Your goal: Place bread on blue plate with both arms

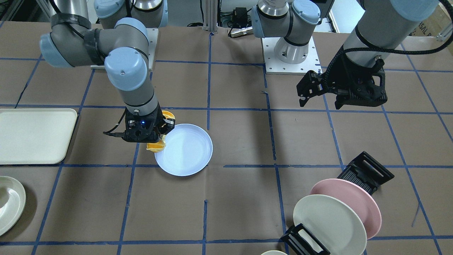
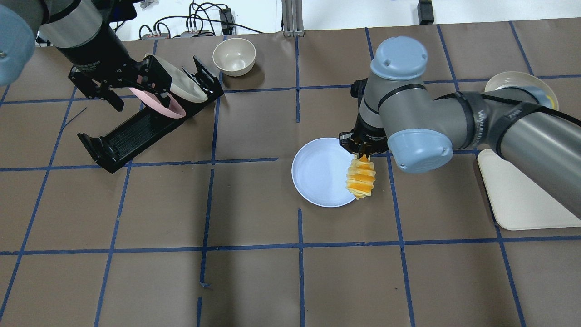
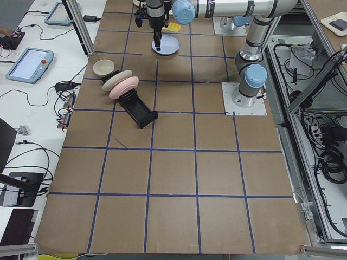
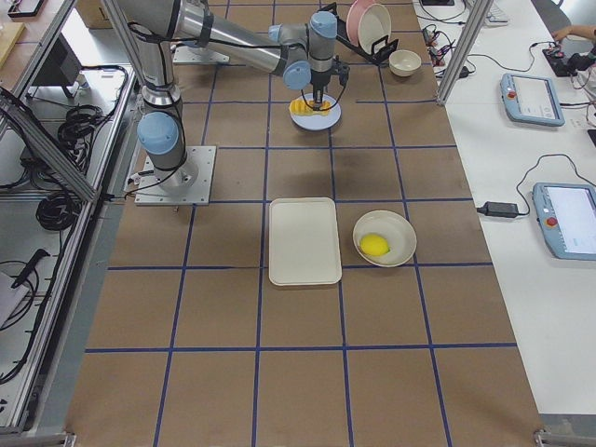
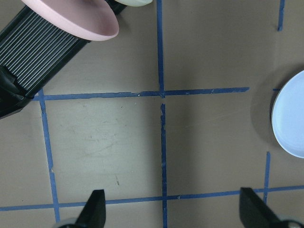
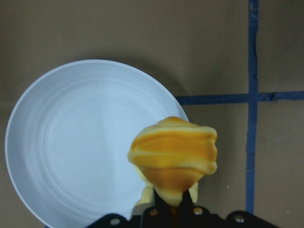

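Note:
The bread (image 2: 361,176), a ridged orange and pale yellow loaf, hangs from my right gripper (image 2: 363,154), which is shut on its middle. It hangs over the right rim of the blue plate (image 2: 320,172), above the table. In the right wrist view the bread (image 6: 175,156) points at the camera, over the plate's (image 6: 71,142) edge. In the front view the bread (image 1: 157,146) shows under the right gripper (image 1: 155,132) beside the plate (image 1: 187,150). My left gripper (image 2: 115,91) is open and empty, high above the table near the dish rack; its fingertips (image 5: 97,204) show wide apart.
A black dish rack (image 2: 136,131) holds a pink plate (image 2: 156,105) and a cream plate (image 2: 179,84). A cream bowl (image 2: 233,55) stands behind it. A cream tray (image 2: 522,200) and a bowl (image 4: 384,238) holding a yellow fruit lie on the robot's right.

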